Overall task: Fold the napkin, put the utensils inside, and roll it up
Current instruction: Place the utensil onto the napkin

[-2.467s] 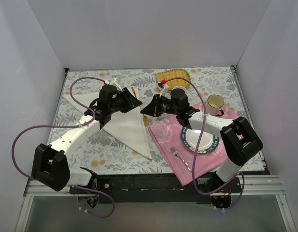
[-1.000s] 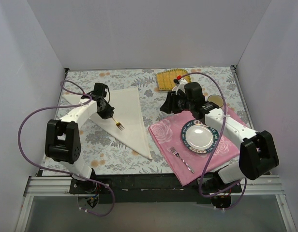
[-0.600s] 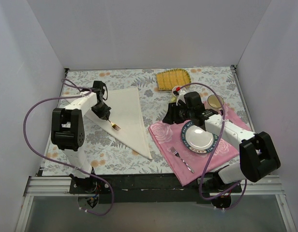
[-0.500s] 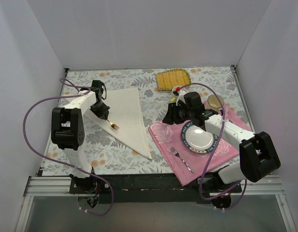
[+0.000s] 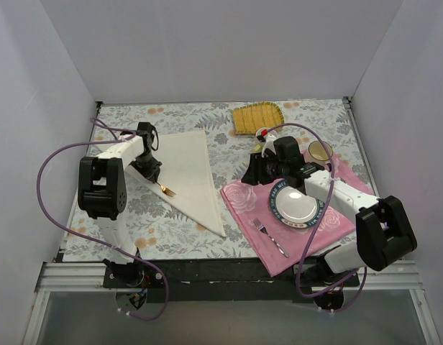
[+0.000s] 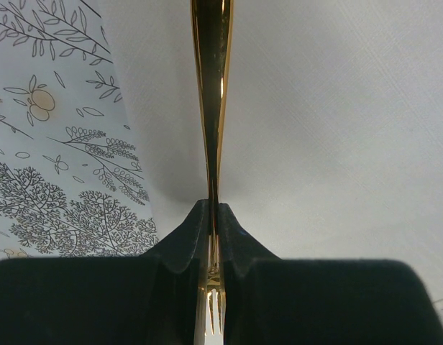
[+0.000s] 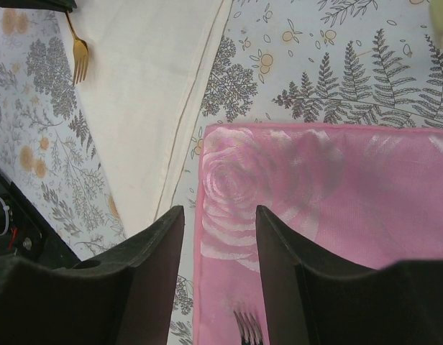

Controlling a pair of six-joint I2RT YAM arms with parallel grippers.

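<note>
Overhead, we find the left gripper pinching the gold utensil over the left edge of the folded napkin. The lettering on the rim of the plate is unreadable.

Left wrist: jaws pressed together on the handle.

Right wrist: the right gripper stands spread, gripping nothing, over a corner of the pink mat.

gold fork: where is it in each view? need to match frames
Top external: gold fork left of centre, at the cream napkin's left edge.
Left wrist: gold fork down the middle, clamped in the left gripper.
Right wrist: gold fork top left corner, tine end only.
Shared landmark: the cream napkin, in all three.
</note>
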